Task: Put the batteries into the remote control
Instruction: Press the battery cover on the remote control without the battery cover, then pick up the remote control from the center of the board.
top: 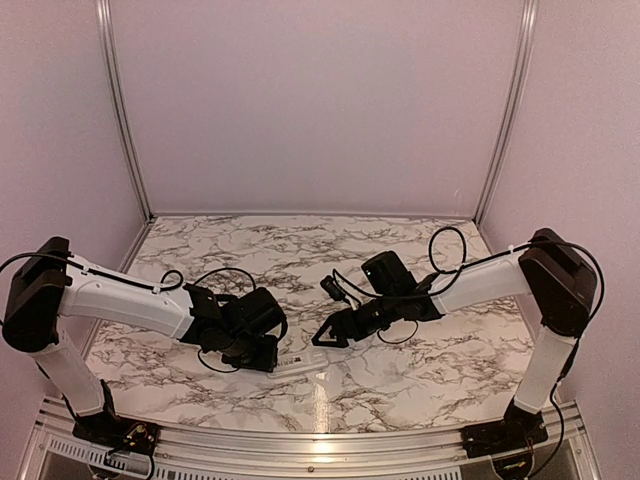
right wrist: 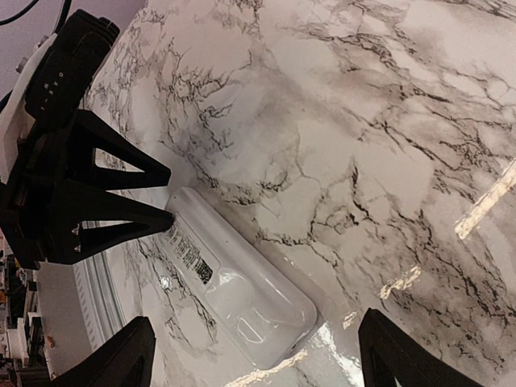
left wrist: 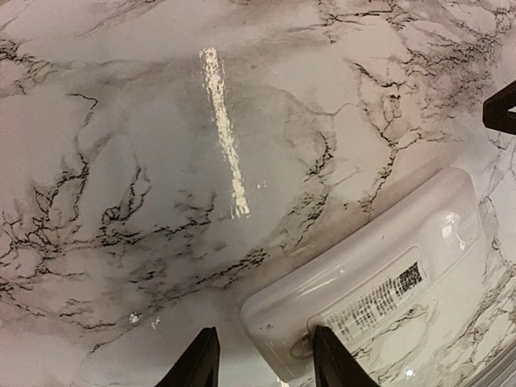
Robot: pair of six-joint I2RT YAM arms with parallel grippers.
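The white remote control (top: 303, 362) lies back-up on the marble table, its printed label (left wrist: 379, 302) and its closed battery cover (right wrist: 250, 302) showing. My left gripper (left wrist: 266, 359) is low over the label end with its jaws apart. One finger (left wrist: 334, 363) rests on the remote's back and the other stands off it over the table. My right gripper (right wrist: 256, 322) hangs open and wide above the opposite end, touching nothing. In the top view the left gripper (top: 268, 354) and right gripper (top: 328, 340) face each other across the remote. The batteries are out of view.
A metal rail (top: 320, 440) runs along the table's near edge, close to the remote. Pale walls (top: 320, 100) close in the back and sides. Loose cables (top: 450, 250) loop off both wrists. A fingertip (left wrist: 501, 109) of the right gripper shows in the left wrist view.
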